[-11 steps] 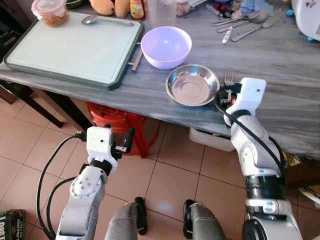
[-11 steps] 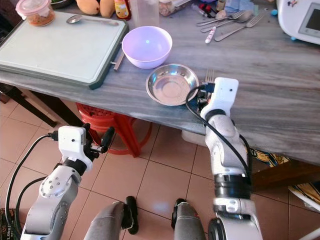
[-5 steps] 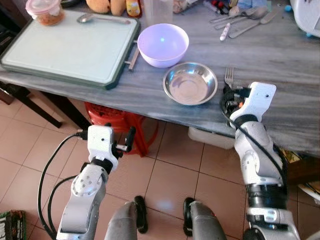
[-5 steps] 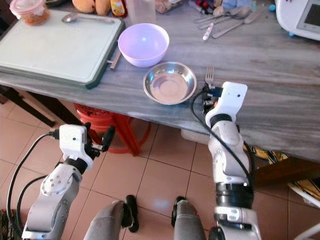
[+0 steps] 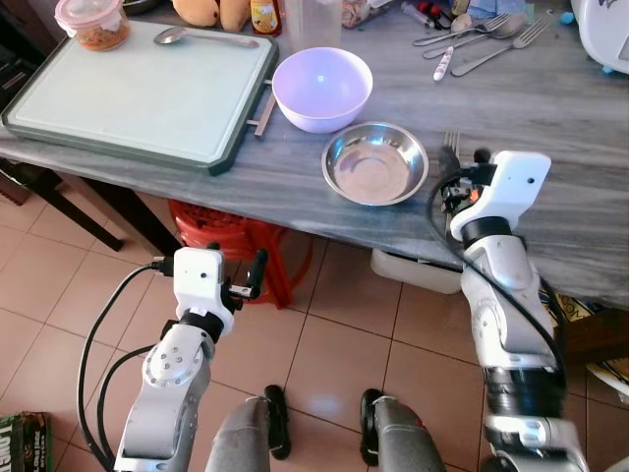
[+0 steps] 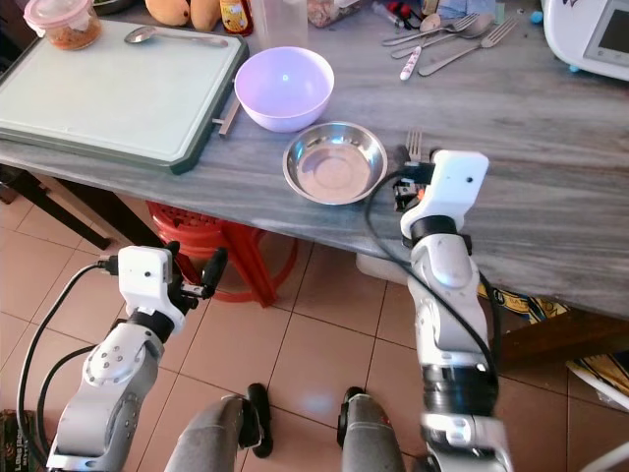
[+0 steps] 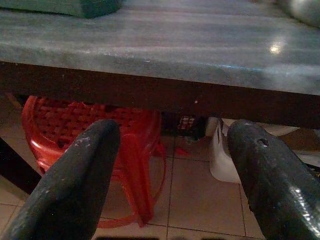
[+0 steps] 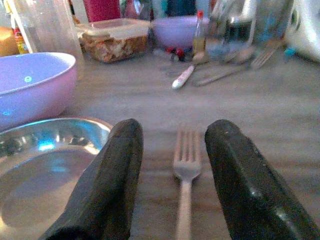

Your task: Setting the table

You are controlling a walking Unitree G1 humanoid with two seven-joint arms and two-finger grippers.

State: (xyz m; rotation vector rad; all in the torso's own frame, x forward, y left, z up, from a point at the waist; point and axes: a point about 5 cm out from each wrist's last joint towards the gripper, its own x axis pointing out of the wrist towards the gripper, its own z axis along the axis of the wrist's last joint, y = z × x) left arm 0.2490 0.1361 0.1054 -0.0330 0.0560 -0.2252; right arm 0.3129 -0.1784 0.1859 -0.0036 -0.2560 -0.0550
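The right gripper [image 8: 172, 170] sits low over the near edge of the table [image 5: 295, 172], its two black fingers spread apart with the fork [image 8: 186, 165] lying flat on the wood between them — nothing gripped, the tines pointing away toward the far edge. From where it lies, the fork is just beside the steel bowl [image 5: 375, 163], on its right, which looks like a place setting being laid: bowl near the front edge, fork alongside. The purple bowl [image 5: 322, 87] stands just behind the steel one, and a loose heap of cutlery [image 5: 472, 44] waits at the far edge, probably the stock for further settings. My guess is the fingers straddle the fork because it has just been let go, or is being nudged straight.

The left gripper [image 5: 246, 285] hangs below the table edge — fingers wide apart, holding nothing, looking under the top at a red stool [image 7: 55, 130].

Compared with a second ago, the right wrist has lifted a little; the fork and bowls seem to have kept their places, and the left arm has not shifted.
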